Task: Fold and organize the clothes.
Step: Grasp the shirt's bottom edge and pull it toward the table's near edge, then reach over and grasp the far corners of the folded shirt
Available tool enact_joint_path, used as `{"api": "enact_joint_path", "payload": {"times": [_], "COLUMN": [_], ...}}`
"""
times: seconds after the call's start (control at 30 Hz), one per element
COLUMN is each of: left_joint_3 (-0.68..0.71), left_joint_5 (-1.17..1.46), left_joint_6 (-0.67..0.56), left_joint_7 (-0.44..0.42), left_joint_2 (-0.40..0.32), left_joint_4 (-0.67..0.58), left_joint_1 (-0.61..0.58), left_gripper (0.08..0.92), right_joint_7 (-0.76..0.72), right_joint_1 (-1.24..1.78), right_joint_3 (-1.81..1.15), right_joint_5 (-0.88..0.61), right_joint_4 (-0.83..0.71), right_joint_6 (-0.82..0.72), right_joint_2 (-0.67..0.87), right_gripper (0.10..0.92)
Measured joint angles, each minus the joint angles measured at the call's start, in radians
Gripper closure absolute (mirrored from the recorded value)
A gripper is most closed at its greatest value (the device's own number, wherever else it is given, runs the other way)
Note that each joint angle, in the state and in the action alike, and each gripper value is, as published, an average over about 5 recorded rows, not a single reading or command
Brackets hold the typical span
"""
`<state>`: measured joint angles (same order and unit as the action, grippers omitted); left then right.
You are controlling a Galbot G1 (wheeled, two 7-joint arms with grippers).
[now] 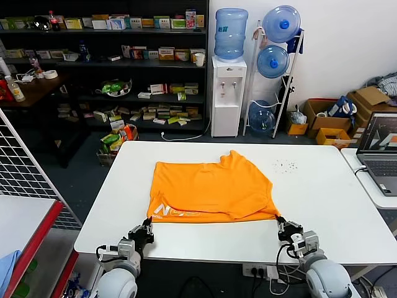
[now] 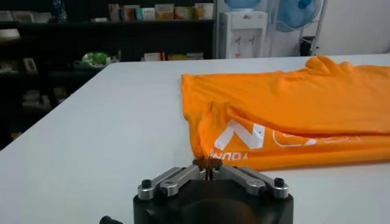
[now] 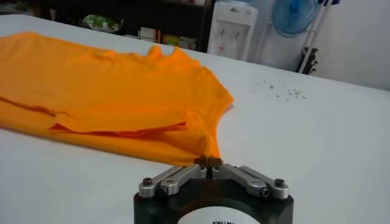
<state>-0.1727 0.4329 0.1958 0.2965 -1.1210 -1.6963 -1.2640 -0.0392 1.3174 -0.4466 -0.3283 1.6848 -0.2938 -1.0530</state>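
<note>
The orange T-shirt [image 1: 211, 189] lies folded on the white table [image 1: 322, 192], with white lettering showing along its near edge. My left gripper [image 1: 147, 222] is shut on the shirt's near left corner, seen pinched in the left wrist view [image 2: 208, 163]. My right gripper [image 1: 280, 220] is shut on the near right corner, seen pinched in the right wrist view [image 3: 208, 161]. The T-shirt [image 2: 286, 109] spreads away from the left gripper, and in the right wrist view the T-shirt [image 3: 109, 91] spreads away from the right one. Both grippers are near the table's front edge.
A laptop [image 1: 379, 149] sits on a side table at the right. A red-edged table with a blue cloth [image 1: 7, 264] stands at the near left beside a wire rack. Small dark specks [image 1: 285, 166] lie on the table's far right. Shelves and a water dispenser stand behind.
</note>
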Motion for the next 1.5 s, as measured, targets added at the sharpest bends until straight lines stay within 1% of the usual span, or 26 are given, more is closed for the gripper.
{"api": "enact_joint_path", "payload": {"times": [0.27,0.6,0.7,0.77,0.87,1.07,1.2,1.37,1.5], "left_joint_3": [-0.007,-0.017,-0.021,-0.023,-0.027,-0.037,-0.044,-0.047,-0.039], "left_joint_5": [0.005,-0.004,-0.007,-0.010,-0.019,-0.026,-0.032,-0.043,-0.046], "left_joint_6": [0.014,0.037,0.046,0.052,0.060,0.079,0.081,0.067,0.034], "left_joint_7": [0.016,0.021,0.021,0.021,0.024,0.021,0.015,0.001,-0.018], "left_joint_2": [0.045,0.096,0.105,0.109,0.113,0.126,0.137,0.136,0.124], "left_joint_4": [-0.079,-0.173,-0.195,-0.211,-0.233,-0.273,-0.296,-0.301,-0.280], "left_joint_1": [-0.047,-0.144,-0.174,-0.193,-0.217,-0.251,-0.261,-0.237,-0.185], "left_gripper": [0.895,0.895,0.894,0.883,0.821,0.648,0.527,0.388,0.268], "right_joint_7": [0.041,0.085,0.095,0.102,0.112,0.129,0.135,0.134,0.125], "right_joint_1": [0.075,0.208,0.239,0.255,0.272,0.290,0.288,0.245,0.174], "right_joint_3": [-0.032,-0.080,-0.093,-0.101,-0.110,-0.117,-0.117,-0.109,-0.091], "right_joint_5": [-0.037,-0.067,-0.073,-0.078,-0.089,-0.118,-0.136,-0.158,-0.182], "right_joint_4": [0.096,0.236,0.270,0.289,0.317,0.362,0.377,0.364,0.314], "right_joint_6": [-0.052,-0.143,-0.165,-0.179,-0.199,-0.225,-0.217,-0.163,-0.113], "right_joint_2": [0.032,0.045,0.049,0.053,0.060,0.076,0.090,0.098,0.097], "right_gripper": [0.901,0.900,0.859,0.801,0.714,0.541,0.428,0.283,0.213]}}
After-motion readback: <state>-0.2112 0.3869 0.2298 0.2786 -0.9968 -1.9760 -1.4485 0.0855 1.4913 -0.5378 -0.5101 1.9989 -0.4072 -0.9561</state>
